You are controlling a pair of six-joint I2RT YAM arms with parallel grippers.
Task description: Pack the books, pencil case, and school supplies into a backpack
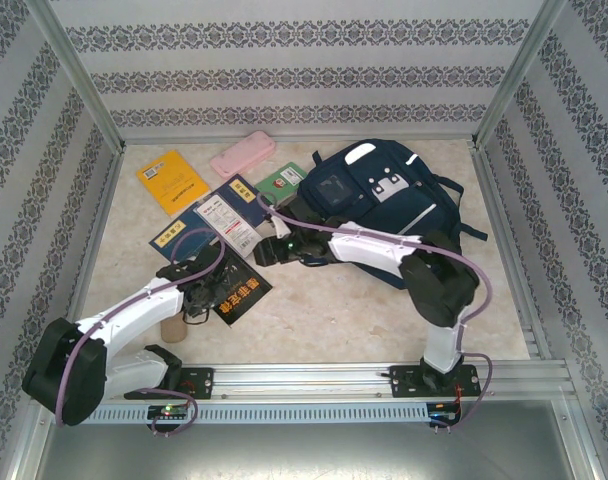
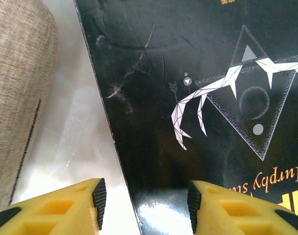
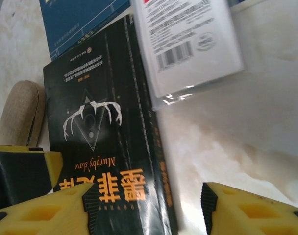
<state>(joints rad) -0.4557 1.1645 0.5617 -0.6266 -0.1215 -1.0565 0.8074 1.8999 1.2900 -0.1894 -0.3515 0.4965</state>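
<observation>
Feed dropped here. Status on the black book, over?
Left gripper jaws open, straddling black book edge. Right gripper jaws open over opposite edge. White packet overlaps book's corner; tan piece alongside.

Bright, even light; glare streaks the glossy black book [image 2: 198,58].

The navy backpack [image 1: 379,195] lies flat at right. Left of it lie the pink case [image 1: 242,155], a yellow book [image 1: 172,181] and a black book [image 1: 244,289].

From my feed, black book [image 3: 105,147] cover reading "Murphy's law" in orange script (upside down to both wrist cameras), big orange Chinese characters beside it, white packet [image 3: 198,29] with a barcode [image 3: 174,55], its small print too fine for me.
</observation>
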